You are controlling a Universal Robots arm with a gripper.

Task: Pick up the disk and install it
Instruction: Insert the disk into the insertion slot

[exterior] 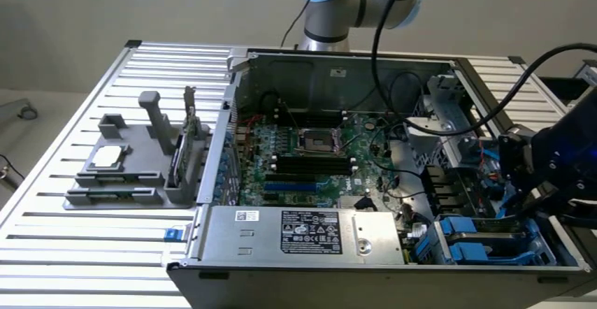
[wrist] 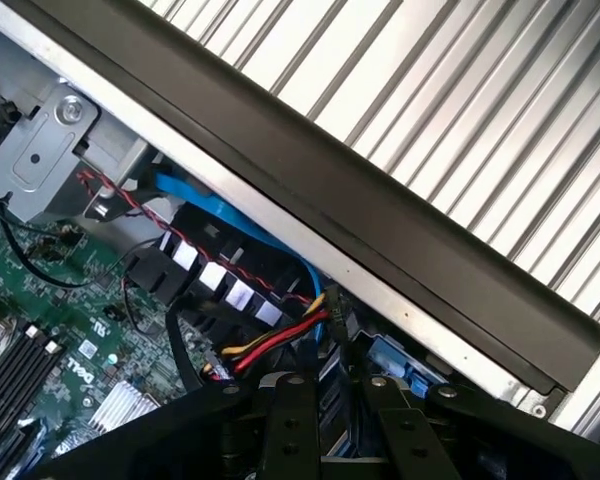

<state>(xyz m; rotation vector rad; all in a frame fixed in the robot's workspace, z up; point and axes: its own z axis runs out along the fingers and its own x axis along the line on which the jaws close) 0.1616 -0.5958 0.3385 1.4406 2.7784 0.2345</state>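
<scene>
End effector near disk, standing on edge

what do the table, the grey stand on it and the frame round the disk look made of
Table: bare metal, probably aluminium, going by the pale silver slats with a dull sheen.
Grey stand: likely plastic, being matte, even grey and blocky in shape.
Disk: its frame looks like plastic, bright blue and smooth, though this is less certain because it sits low in the computer case.

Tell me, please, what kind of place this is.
Probably a robotics lab bench for computer assembly: an open desktop computer case, motherboard exposed, lies on a slatted metal table, with a grey parts fixture beside it and a robot arm behind.
</scene>
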